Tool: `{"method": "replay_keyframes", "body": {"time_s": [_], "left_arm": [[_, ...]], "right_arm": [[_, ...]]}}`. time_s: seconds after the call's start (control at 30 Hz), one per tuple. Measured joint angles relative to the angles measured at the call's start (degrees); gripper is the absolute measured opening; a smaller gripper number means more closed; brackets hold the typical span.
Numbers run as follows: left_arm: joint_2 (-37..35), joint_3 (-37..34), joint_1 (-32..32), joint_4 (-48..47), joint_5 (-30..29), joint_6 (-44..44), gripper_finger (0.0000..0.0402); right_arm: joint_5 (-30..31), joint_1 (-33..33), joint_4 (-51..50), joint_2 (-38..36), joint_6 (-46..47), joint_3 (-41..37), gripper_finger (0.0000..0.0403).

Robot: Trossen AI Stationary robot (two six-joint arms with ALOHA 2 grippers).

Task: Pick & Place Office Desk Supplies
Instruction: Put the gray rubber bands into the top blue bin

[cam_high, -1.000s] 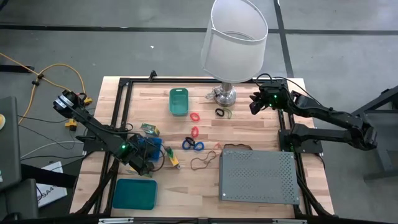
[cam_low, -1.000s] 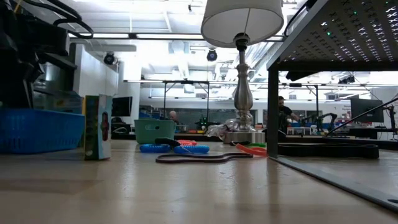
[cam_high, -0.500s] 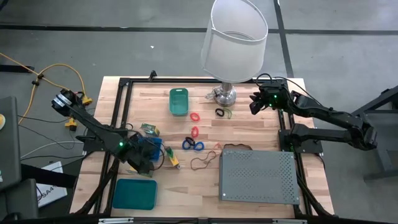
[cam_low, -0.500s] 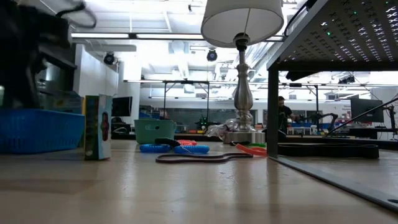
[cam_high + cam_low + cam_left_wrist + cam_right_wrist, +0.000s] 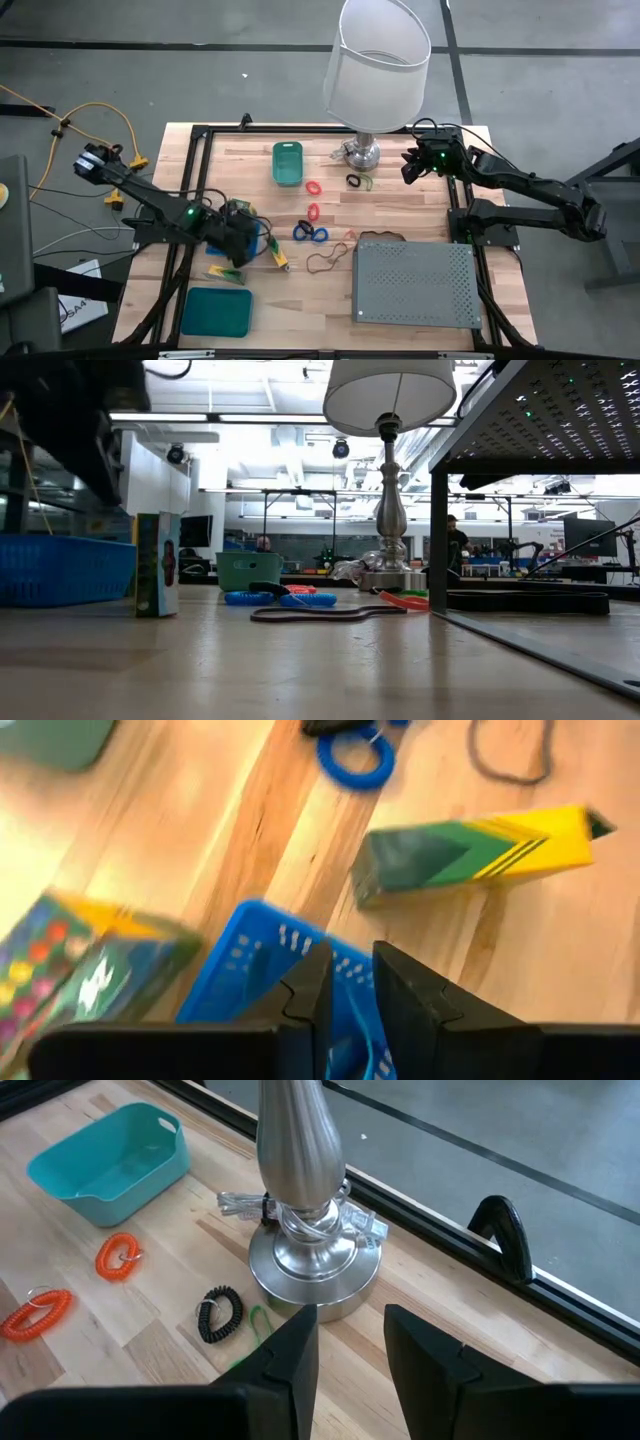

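My left gripper (image 5: 238,248) hangs over the blue basket (image 5: 260,965), fingers all but shut; only blue shows in the slit. A yellow-green block (image 5: 470,855) lies just right of the basket, another (image 5: 222,272) at its near left. A colourful box (image 5: 80,970) stands at the basket's far side. Blue rings (image 5: 310,233), red coils (image 5: 314,187), a black coil (image 5: 220,1312) and a dark band (image 5: 328,260) lie mid-table. My right gripper (image 5: 350,1345) waits open by the lamp base (image 5: 315,1265). My left gripper points steeply down at the blue basket's inside (image 5: 355,1020). Its own fingers hide the spot below them, so I cannot tell whether it touches the basket or holds anything.
A teal bin (image 5: 287,163) stands at the far middle, and a flat teal tray (image 5: 215,312) at the near left. The grey perforated box (image 5: 415,283) fills the near right. The tall lamp shade (image 5: 378,62) overhangs the far edge.
My left gripper has risen and swung from the basket's near left corner toward the far right, over the basket, rolling its wrist. A yellow-green block now shows where it stood. The basket has stayed put.
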Motion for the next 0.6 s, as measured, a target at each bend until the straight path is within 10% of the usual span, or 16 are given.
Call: {"method": "replay_keyframes", "body": {"time_s": [0.6], "left_arm": [[19.48,16.14,12.89,10.27,6.92,27.11,0.0069]], "right_arm": [[-0.02,0.01,-0.02,0.02,0.01,0.0,0.0105]]}}
